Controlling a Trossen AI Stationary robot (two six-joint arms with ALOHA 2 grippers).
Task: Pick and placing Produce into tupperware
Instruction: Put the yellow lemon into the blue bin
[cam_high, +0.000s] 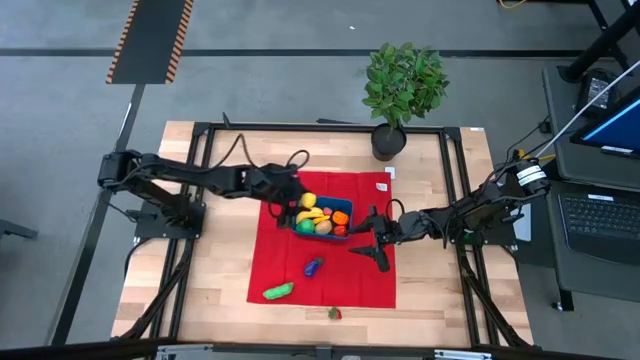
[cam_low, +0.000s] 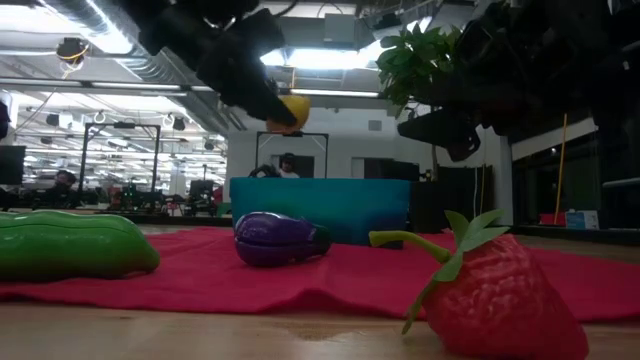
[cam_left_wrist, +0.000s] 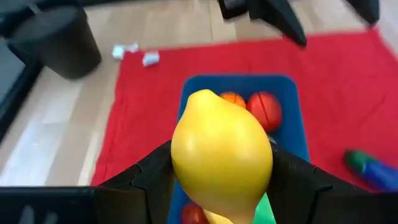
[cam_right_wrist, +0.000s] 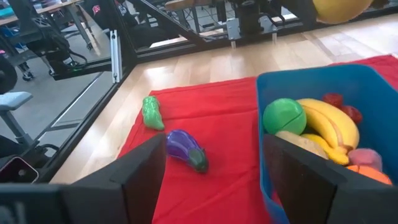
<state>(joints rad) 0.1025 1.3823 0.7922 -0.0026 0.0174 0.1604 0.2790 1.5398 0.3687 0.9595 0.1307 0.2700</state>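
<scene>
Produce mostly sits heaped in the blue tupperware (cam_high: 340, 208) in the middle of the red cloth (cam_high: 280, 260): a banana (cam_right_wrist: 333, 121), a green ball (cam_right_wrist: 284, 116) and orange pieces among it. Left gripper (cam_left_wrist: 221, 180) hangs just above the container's left end, its fingers clamped on a yellow lemon (cam_left_wrist: 221, 158). Right gripper (cam_high: 372, 240) waits raised beside the container's right end, fingers spread wide with nothing between them. A purple eggplant (cam_high: 314, 266) and green cucumber (cam_high: 278, 291) lie loose on the cloth, a strawberry (cam_high: 335, 313) on the bare wood beyond, and a potted plant (cam_high: 402, 85) stands at the table's far edge
</scene>
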